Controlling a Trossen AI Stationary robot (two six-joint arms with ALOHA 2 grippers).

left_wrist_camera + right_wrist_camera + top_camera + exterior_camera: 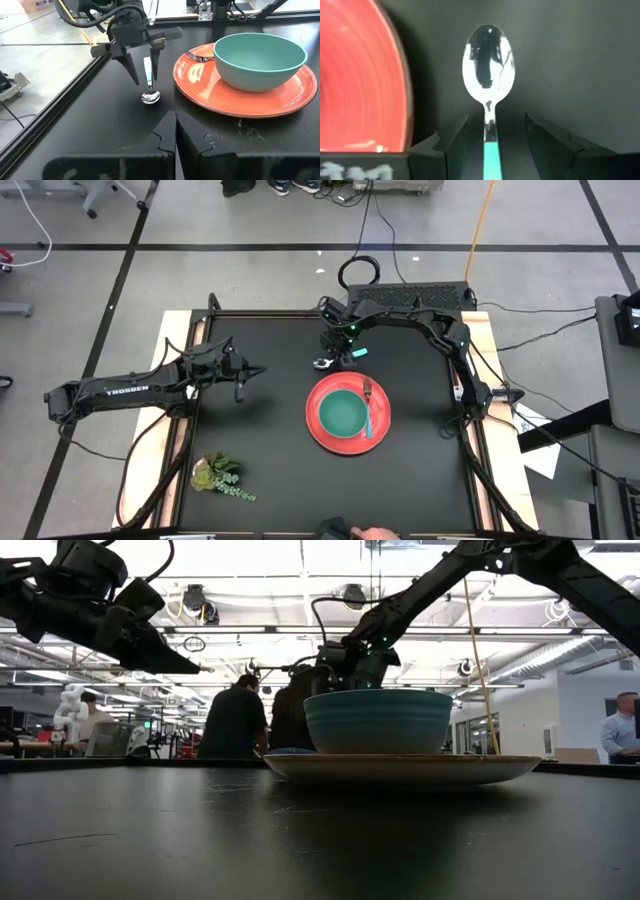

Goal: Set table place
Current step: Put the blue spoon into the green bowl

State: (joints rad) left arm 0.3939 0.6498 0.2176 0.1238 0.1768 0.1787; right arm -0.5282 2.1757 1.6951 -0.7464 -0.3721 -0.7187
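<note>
The red plate (347,442) lies right of the table's middle, with the teal-green bowl (343,413) standing on it and the blue-handled fork (369,408) lying on its right side. The teal-handled spoon (488,65) lies flat on the black table just beyond the plate's far-left rim. My right gripper (495,117) hangs low over it, open, one finger on each side of the handle with a gap at both. My left gripper (258,370) waits shut above the table's left half, pointing toward the plate.
A leafy green sprig (222,477) lies near the table's near-left corner. A person's hand (375,533) shows at the near edge. Pale wooden strips (178,430) run along the left and right sides. Bare black top lies between my left gripper and the plate.
</note>
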